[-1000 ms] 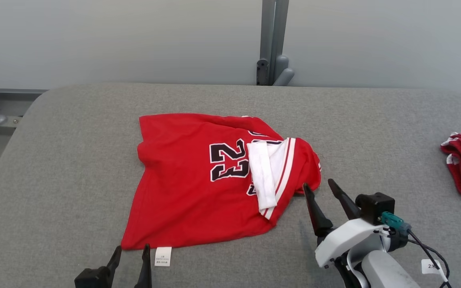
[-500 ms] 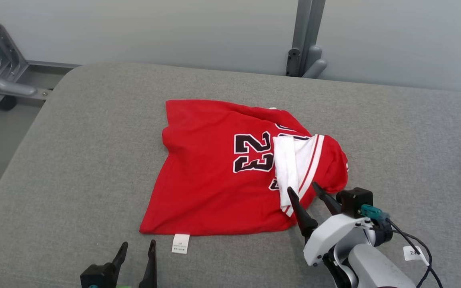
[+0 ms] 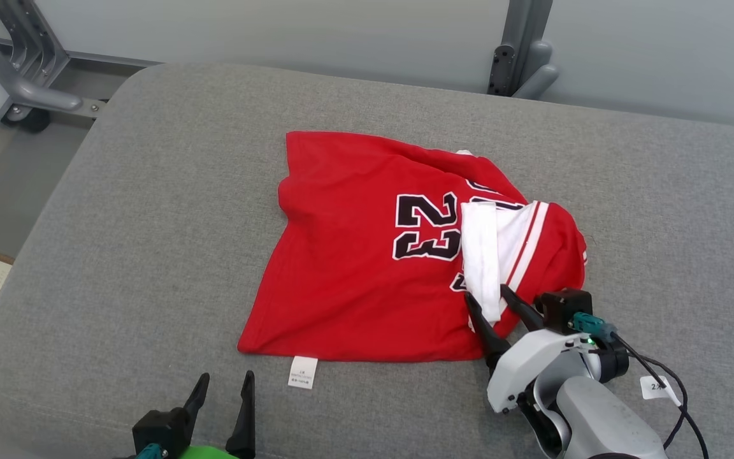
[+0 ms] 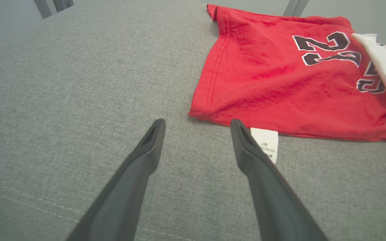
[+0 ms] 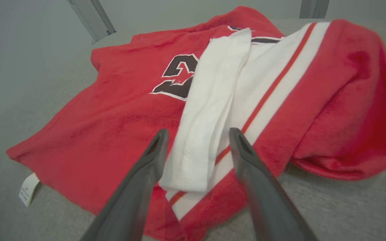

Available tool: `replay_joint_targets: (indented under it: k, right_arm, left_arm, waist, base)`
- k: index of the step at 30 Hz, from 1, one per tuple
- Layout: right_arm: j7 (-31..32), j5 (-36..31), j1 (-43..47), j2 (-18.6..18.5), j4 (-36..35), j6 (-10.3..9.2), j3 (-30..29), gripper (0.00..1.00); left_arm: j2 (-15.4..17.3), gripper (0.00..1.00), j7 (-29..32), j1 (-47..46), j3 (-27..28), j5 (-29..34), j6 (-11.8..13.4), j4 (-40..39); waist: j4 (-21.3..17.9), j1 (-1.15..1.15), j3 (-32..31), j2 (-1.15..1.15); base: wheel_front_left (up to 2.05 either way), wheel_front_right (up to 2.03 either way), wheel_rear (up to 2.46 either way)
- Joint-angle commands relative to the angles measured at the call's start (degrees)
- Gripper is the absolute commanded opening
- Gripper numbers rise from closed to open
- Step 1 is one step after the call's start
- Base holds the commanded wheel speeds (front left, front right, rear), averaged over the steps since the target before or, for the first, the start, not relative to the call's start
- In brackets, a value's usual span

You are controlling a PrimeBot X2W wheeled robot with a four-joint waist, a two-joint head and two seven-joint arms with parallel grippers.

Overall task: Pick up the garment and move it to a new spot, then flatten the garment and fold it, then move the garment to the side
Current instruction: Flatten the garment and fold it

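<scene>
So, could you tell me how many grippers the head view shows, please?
2. The left gripper is lower left, beside the white label; the right gripper is lower right, astride the white fold of the jersey.

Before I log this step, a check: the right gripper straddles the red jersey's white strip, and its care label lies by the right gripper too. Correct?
No: the care label lies by the left gripper, as the left wrist view shows. The right gripper does straddle the white strip of the red jersey.
</scene>
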Motion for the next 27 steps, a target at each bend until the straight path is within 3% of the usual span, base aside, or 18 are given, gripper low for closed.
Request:
replay_joint_targets:
  k: [1, 7, 11, 13, 14, 15, 16, 22, 27]
  right_arm:
    - [-0.2, 0.6, -0.6, -0.3, 0.4, -0.03, 0.1, 0.9]
    - [-0.2, 1.1, -1.0, -0.2, 0.4, -0.02, 0.7, 0.89]
    - [-0.2, 1.5, -1.7, -0.2, 0.0, -0.03, 0.8, 0.74]
    - [-0.2, 1.9, -1.8, -0.2, 0.0, -0.02, 0.7, 0.45]
    - [-0.2, 1.8, -2.0, -0.2, 0.0, -0.02, 0.6, 0.38]
    - [-0.2, 1.8, -2.1, -0.2, -0.1, -0.02, 0.5, 0.09]
    - [-0.2, 1.8, -2.2, -0.2, -0.3, -0.02, 0.3, 0.0]
    - [-0.2, 1.5, -0.2, -0.2, -4.4, -0.03, -2.6, 0.0]
    - [-0.2, 0.1, 5.6, -0.2, -11.5, -0.03, -6.3, 0.0]
  left_arm:
    - [0.2, 1.0, 0.0, -0.9, 0.0, -0.5, 0.2, -0.2]
    - [0.2, 1.0, 0.0, -1.2, -0.2, -0.6, 0.2, 0.0]
    - [0.2, 1.0, 0.0, -1.5, -0.4, -0.7, 0.3, -0.2]
    - [0.2, 1.0, 0.0, -1.6, -0.5, -0.8, 0.3, -0.2]
    - [0.2, 1.0, 0.0, -1.7, -0.6, -0.8, 0.3, -0.1]
    - [0.2, 1.0, 0.0, -1.7, -0.7, -0.9, 0.3, 0.0]
    - [0.2, 1.0, 0.0, -1.7, -0.8, -1.0, 0.3, 0.0]
    - [0.2, 1.0, 0.0, -0.3, -0.1, -0.8, 0.5, 0.1]
    - [0.2, 1.0, 0.0, 1.0, 0.9, -0.3, 0.4, -0.1]
  waist:
    - [0.2, 0.0, 0.3, 0.0]
    - [0.3, 0.0, 0.6, 0.0]
    - [0.4, 0.0, 1.0, 0.0]
    - [0.4, 0.0, 1.1, 0.0]
    - [0.4, 0.0, 1.2, 0.0]
    - [0.5, 0.0, 1.2, 0.0]
    - [0.4, 0.0, 1.3, 0.0]
    - [-1.4, 0.0, -0.1, 0.0]
    - [-6.4, 0.0, -3.0, 0.0]
  base:
    - [0.0, 0.0, 0.0]
    - [0.0, 0.0, 0.0]
    - [0.0, 0.0, 0.0]
    - [0.0, 0.0, 0.0]
    - [0.0, 0.0, 0.0]
    - [0.0, 0.0, 0.0]
    - [0.0, 0.0, 0.0]
    - [0.0, 0.0, 0.0]
    - [0.0, 0.0, 0.0]
